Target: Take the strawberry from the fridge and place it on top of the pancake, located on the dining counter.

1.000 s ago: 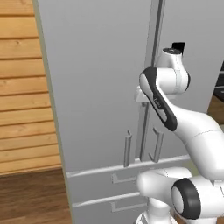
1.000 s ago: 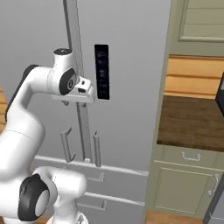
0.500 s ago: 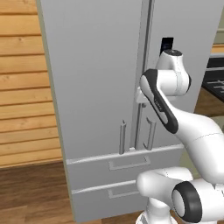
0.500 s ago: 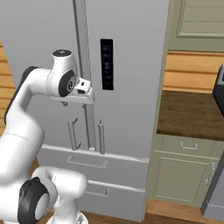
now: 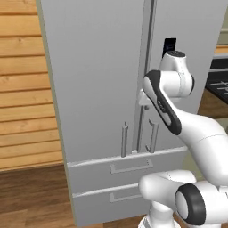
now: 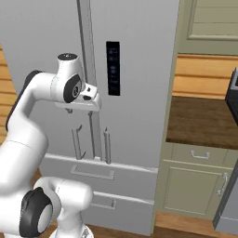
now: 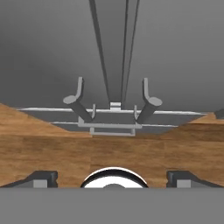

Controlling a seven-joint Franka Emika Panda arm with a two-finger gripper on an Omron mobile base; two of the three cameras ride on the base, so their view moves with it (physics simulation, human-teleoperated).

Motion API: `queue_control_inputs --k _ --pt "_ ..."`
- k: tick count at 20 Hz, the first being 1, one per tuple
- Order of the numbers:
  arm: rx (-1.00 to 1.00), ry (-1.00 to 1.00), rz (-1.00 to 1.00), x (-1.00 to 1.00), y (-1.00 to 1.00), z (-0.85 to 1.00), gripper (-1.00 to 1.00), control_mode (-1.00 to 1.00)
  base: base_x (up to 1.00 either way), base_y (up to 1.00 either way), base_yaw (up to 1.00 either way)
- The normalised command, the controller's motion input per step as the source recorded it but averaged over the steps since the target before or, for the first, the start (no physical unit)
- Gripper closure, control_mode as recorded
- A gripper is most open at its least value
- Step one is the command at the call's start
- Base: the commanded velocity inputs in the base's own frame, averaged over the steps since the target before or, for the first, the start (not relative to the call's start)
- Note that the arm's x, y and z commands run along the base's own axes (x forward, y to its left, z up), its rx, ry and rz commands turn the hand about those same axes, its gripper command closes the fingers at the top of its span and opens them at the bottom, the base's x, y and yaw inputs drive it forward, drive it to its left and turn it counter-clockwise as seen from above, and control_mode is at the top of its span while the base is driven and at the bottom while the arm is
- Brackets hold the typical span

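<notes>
The fridge [image 5: 98, 80] stands straight ahead with both doors closed, so the strawberry is hidden. The pancake and dining counter are out of view. In the right base view the fridge [image 6: 139, 69] shows its dark display panel [image 6: 113, 68]. My hand [image 6: 88, 100] hovers just in front of the door seam, above the two bar handles [image 5: 124, 140]. In the hand view I look down the fridge [image 7: 52, 52] at the handles [image 7: 78, 94] and the drawers. My gripper [image 7: 113, 178] is open, its fingertips [image 7: 43, 177] wide apart with nothing between them.
A wood-plank wall [image 5: 22, 89] borders the fridge on the left. To its right stand a dark countertop [image 6: 204, 121] on grey-green base cabinets [image 6: 195, 186], with wall cabinets above. Two drawers [image 5: 129, 167] sit below the doors. Wooden floor [image 5: 31, 196] lies in front.
The whole picture has shifted slightly, so the base has moved; more of the drawers now shows. The arm holds the same pose and the fridge doors stay closed.
</notes>
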Motion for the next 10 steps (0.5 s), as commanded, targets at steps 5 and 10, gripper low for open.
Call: queue_control_inputs --k 5,10 --pt "0.11 0.01 0.0 0.06 -0.67 -0.71 -1.0 -1.0 0.0 0.0 0.0" --pt "0.01 0.01 0.0 0.25 -0.23 -0.61 -1.0 -1.0 0.0 0.0 0.0"
